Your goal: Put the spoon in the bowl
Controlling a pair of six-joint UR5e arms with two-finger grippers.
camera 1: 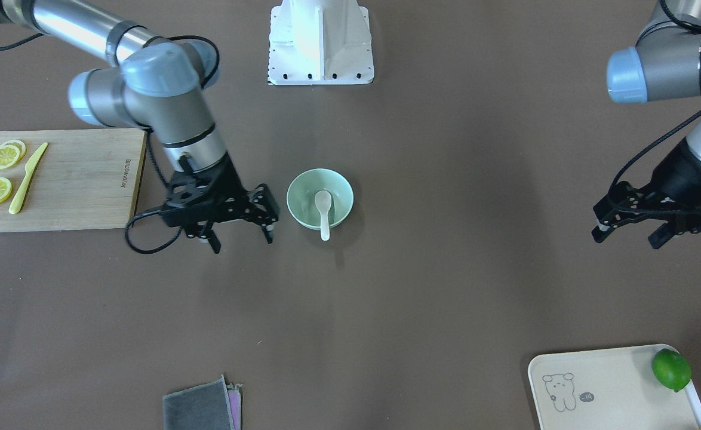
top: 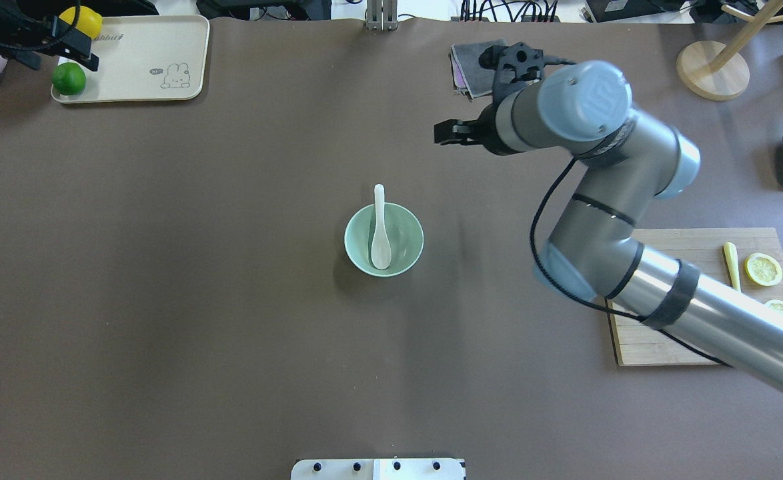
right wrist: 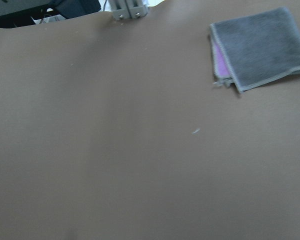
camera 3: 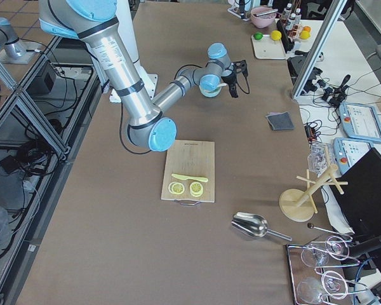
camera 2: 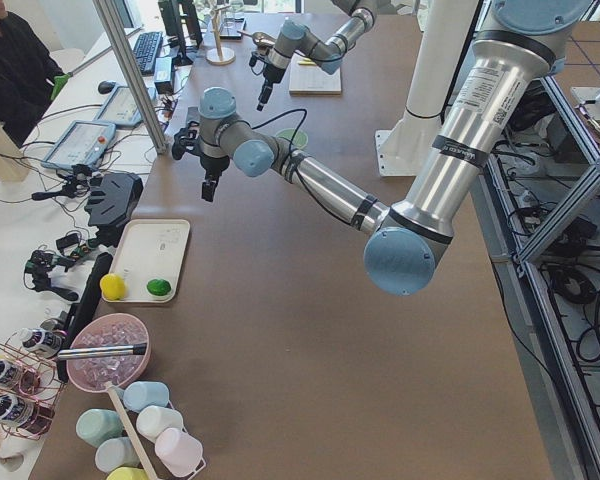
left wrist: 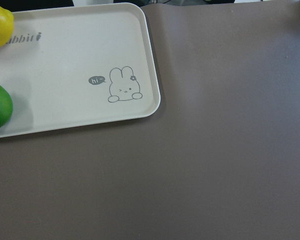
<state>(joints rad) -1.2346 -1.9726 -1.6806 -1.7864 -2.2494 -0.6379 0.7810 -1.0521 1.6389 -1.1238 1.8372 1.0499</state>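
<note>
The white spoon (camera 1: 324,210) lies in the pale mint-green bowl (camera 1: 301,194) at the table's middle, scoop inside and handle resting over the rim. Both also show in the overhead view, spoon (top: 380,233) and bowl (top: 409,243). My right gripper (camera 1: 242,237) is open and empty, hovering just beside the bowl on its cutting-board side, apart from it. My left gripper (camera 1: 625,237) is open and empty, far off near the cream tray's side of the table.
A wooden cutting board (camera 1: 76,185) holds lemon slices and a slim yellow knife (camera 1: 27,179). A cream tray (camera 1: 601,388) carries a lime (camera 1: 671,369). A folded grey cloth (camera 1: 200,409) lies near the table's edge. The robot's white base (camera 1: 320,42) stands behind the bowl.
</note>
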